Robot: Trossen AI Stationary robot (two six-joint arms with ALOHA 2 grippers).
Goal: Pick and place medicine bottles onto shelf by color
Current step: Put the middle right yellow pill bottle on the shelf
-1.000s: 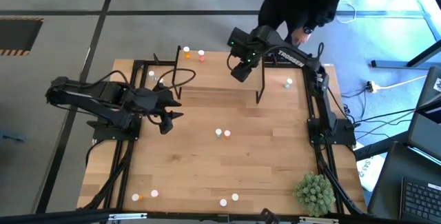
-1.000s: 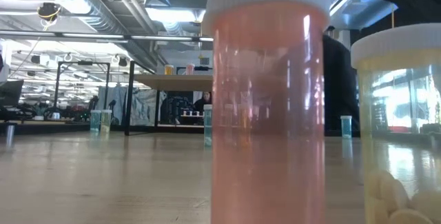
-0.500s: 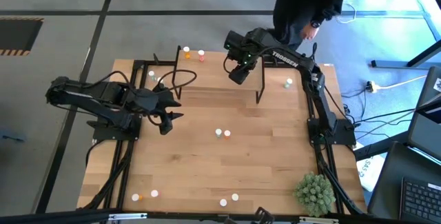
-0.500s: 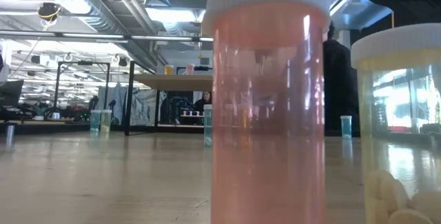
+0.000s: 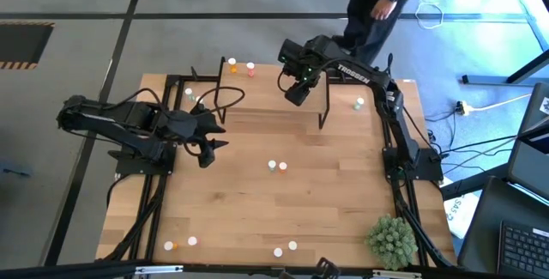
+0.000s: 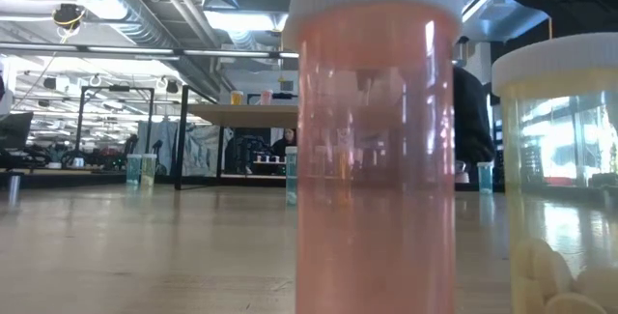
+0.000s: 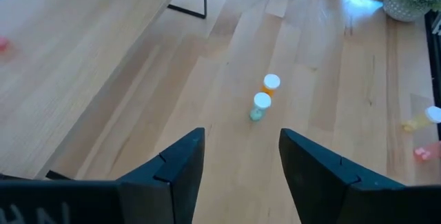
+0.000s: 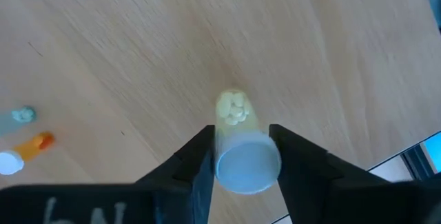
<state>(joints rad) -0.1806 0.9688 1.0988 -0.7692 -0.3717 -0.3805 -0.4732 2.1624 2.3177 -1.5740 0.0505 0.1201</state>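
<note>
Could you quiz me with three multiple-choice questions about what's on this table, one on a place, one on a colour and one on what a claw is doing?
1. Where does the spiky green plant ball sit in the high view?
A. On the shelf
B. Near the table corner, by the right arm's base
C. Between the left gripper's fingers

2. What colour is the bottle in the right gripper?
A. Pale yellow
B. Blue
C. Black

3. What state is the left gripper in?
A. Shut on a bottle
B. Open, holding nothing
C. Out of sight

Answers:
1. B: the high view shows it at the table's edge near the right arm's base.
2. A: the right wrist view shows the pale yellow bottle with pills inside, clamped between the fingers.
3. B: the left wrist view shows bare table between its spread fingers, with two bottles farther off.
</note>
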